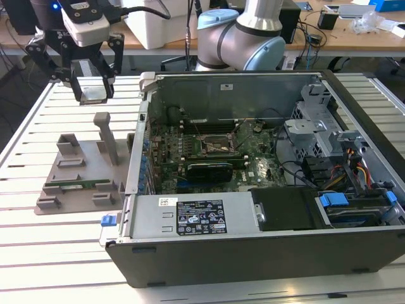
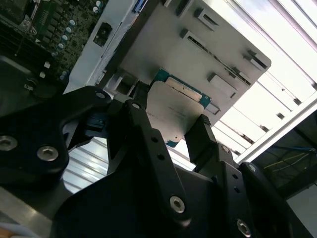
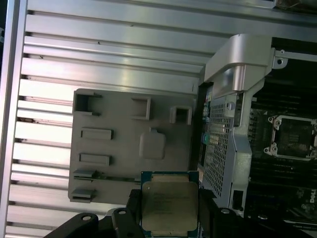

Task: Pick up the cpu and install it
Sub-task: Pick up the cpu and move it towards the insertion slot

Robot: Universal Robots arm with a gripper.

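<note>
Exterior view first: the gripper (image 1: pixel 95 88) hung at about ten o'clock, above the slatted table (image 1: pixel 38 253), with its black fingers (image 1: pixel 111 76) clenched on the cpu (image 1: pixel 95 96). In both wrist views the chip (image 3: pixel 168 210) sat flat between the fingers, pinched by two opposite edges. I took that to be deliberate, keeping the pads off the silver lid and off the underside. It hovered over the grey holder tray (image 3: pixel 124 144), which lay at nine o'clock in the exterior view. The tray's tall upright post was bare (the chip's seat, I'd guess), while a green memory stick (image 1: pixel 79 185) lay in a slot. The open computer case (image 1: pixel 253 253) filled the middle, and its cpu socket (image 1: pixel 218 147) lay well apart from the gripper. At six o'clock the case carried a white label (image 1: pixel 168 202) and a black label (image 1: pixel 200 217), their print too small to read. The lid's faint marking was no clearer.
</note>
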